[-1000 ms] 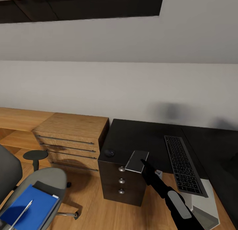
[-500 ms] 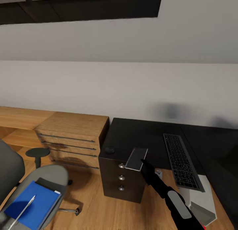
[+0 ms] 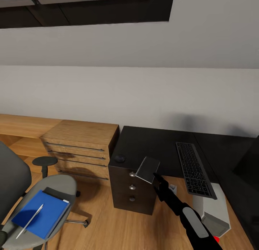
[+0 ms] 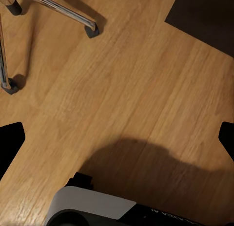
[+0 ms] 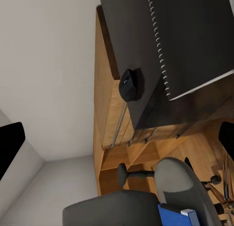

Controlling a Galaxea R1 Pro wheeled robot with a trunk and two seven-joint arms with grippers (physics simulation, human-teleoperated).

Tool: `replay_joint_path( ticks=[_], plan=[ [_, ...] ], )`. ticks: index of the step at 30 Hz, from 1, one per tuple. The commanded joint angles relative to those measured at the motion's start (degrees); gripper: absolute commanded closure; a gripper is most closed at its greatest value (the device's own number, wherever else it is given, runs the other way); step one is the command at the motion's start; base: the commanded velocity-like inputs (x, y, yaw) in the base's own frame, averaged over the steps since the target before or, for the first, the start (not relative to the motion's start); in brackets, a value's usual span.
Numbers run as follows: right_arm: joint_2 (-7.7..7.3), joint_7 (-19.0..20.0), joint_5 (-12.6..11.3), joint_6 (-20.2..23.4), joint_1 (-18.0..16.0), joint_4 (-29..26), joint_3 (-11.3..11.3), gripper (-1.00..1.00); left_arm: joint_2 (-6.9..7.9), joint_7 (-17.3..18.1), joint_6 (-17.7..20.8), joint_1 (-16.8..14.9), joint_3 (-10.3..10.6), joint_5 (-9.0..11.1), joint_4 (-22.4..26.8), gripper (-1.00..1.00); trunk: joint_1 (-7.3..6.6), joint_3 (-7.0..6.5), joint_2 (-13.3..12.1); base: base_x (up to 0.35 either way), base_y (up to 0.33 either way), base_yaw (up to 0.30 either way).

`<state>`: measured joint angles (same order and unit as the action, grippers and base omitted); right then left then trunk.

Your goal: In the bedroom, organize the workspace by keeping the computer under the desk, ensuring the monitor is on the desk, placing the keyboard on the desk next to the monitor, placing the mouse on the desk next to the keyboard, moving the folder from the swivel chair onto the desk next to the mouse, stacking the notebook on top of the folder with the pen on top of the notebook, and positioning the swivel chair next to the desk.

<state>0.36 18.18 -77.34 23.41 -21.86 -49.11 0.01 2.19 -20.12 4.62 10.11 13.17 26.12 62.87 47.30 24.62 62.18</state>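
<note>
- Black glossy bench [image 3: 151, 146] sits a bit higher in the head view than a second ago, and the swivel chair [image 3: 54, 192] shows more fully at lower left; the whole picture has shifted, so that's camera motion, not the objects.
- Right tool [image 3: 155, 177] is open and empty; the notebook [image 3: 147, 169] is beyond its fingers, at the front edge of the bench just above the drawer stack [image 3: 132, 192]. The notebook is tilted steeper than a second ago, near end lower and overhanging the drawer front.
- In the right wrist view the notebook [image 5: 195, 36] shows its spiral edge, with the mouse [image 5: 128, 84] beyond it.
- Mouse [image 3: 119, 158] sits at the bench's front-left corner, near the notebook but apart from it.
- Keyboard [image 3: 194, 169] lies to the right on the bench, running front to back, its near end jutting past the front edge over the white computer [image 3: 214, 214].
- Bare bench top between mouse and keyboard, behind the notebook.
- Folder [image 3: 41, 213] lies on the chair seat with the pen [image 3: 30, 221] lying diagonally across it.
- Wooden cabinet [image 3: 81, 149] butts against the bench's left end; open wood floor [image 3: 108, 221] between chair and drawers.
- Left wrist view: left tool [image 4: 117, 138] is spread wide, nothing between the fingers, pointing down at the floor [image 4: 136, 75] near the chair's chrome legs and castors [image 4: 90, 30].
</note>
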Motion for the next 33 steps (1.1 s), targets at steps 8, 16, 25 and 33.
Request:
replay_joint_path(
  ticks=[8,16,25,33],
  plan=[
    [0.02,0.01,-0.45,0.23,-0.02,0.00,-0.01,-1.00,0.07,-0.45,0.21,0.00,0.19,0.34,0.15,-1.00,0.00,0.05,0.04,-0.008,0.000,0.000],
    [0.00,0.01,-0.45,0.23,-0.02,-0.01,-0.01,-1.00,0.05,-0.43,0.21,0.00,0.18,0.34,0.15,-1.00,0.00,0.05,0.04,-0.001,0.000,0.000],
    [0.07,0.01,-0.43,0.19,-0.02,0.02,-0.01,-1.00,0.05,-0.42,0.28,0.00,0.17,0.34,0.15,-1.00,0.00,0.05,0.04,-0.128,0.000,0.000],
    [0.11,-0.06,-0.15,-1.38,-0.02,-0.01,0.31,-1.00,0.01,-0.44,0.30,0.00,0.19,0.40,0.07,-1.00,0.00,0.05,0.04,-0.313,0.000,0.000]
  ],
)
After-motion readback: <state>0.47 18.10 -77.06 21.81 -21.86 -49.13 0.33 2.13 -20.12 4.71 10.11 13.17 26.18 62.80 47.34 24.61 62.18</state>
